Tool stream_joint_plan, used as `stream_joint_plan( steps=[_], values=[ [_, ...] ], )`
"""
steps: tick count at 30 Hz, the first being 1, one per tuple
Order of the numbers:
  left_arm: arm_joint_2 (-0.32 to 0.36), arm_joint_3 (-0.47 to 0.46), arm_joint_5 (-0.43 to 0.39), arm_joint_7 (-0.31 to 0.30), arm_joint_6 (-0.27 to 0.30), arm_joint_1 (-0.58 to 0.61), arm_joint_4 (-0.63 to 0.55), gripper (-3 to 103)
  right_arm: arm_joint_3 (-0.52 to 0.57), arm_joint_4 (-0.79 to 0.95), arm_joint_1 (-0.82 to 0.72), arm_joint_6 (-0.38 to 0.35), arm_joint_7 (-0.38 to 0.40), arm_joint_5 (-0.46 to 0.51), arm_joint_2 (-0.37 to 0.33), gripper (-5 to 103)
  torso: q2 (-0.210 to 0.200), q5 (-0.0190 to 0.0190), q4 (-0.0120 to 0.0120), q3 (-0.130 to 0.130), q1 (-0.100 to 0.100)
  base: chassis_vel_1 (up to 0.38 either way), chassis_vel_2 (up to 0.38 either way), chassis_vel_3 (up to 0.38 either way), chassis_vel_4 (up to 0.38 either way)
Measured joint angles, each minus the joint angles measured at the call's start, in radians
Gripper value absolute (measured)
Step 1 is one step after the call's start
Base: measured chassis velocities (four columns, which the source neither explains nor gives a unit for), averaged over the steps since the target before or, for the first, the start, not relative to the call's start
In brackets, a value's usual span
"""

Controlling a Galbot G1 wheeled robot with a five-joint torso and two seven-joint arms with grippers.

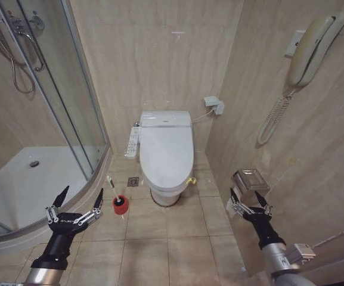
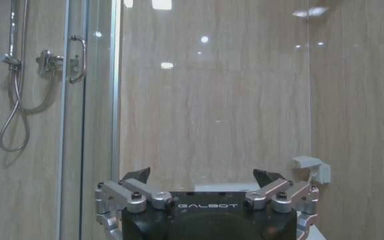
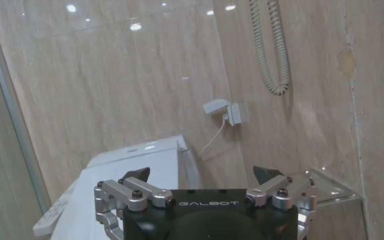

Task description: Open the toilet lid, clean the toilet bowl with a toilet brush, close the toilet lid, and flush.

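Observation:
The white toilet lid [image 1: 167, 152] lies shut over the seat, hinged to the boxy rear unit [image 1: 165, 118] [image 3: 142, 152] against the back wall. It hides the inside of the toilet bowl; only the bowl's white outer base [image 1: 166, 195] shows. The toilet brush [image 1: 111, 186] stands tilted in its small red holder [image 1: 120, 205] on the floor tiles left of the toilet. My left gripper [image 1: 82, 192] [image 2: 202, 175] hovers open just left of the brush, holding nothing. My right gripper [image 1: 246, 195] [image 3: 201, 175] is open and empty, right of the toilet near the side wall.
A curved glass shower enclosure [image 1: 70, 107] with a white tray [image 1: 28, 185] takes up the left. On the right wall hang a phone [image 1: 312, 50] with coiled cord and a paper holder [image 1: 250, 179]. A socket [image 1: 214, 105] sits behind the toilet, and a floor drain [image 1: 133, 182] beside it.

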Motion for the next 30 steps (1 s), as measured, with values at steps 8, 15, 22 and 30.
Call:
stream_joint_plan(
  steps=[8, 15, 22, 30],
  values=[
    [0.000, 0.000, 0.000, 0.000, 0.000, 0.000, 0.000, 100, 0.000, -0.008, 0.001, 0.006, -0.015, 0.003, 0.007, 100, 0.000, 0.0000, 0.0000, 0.000, 0.000, 0.000, 0.000, 0.000, 0.000],
    [0.000, 0.000, 0.000, 0.000, 0.000, 0.000, 0.000, 100, 0.000, -0.009, -0.008, 0.008, -0.030, 0.002, 0.012, 100, 0.000, 0.0000, 0.0000, 0.000, 0.000, 0.000, 0.000, 0.000, 0.000],
    [0.000, 0.000, 0.000, 0.000, 0.000, 0.000, 0.000, 100, 0.015, -0.026, -0.009, 0.054, -0.045, 0.035, 0.002, 100, 0.000, 0.0000, 0.0000, 0.000, 0.000, 0.000, 0.000, 0.000, 0.000],
    [0.000, 0.000, 0.000, 0.000, 0.000, 0.000, 0.000, 100, 0.021, -0.039, -0.006, 0.066, -0.042, 0.046, -0.002, 100, 0.000, 0.0000, -0.0001, 0.000, 0.000, -0.075, 0.069, 0.064, -0.066]
  ],
)
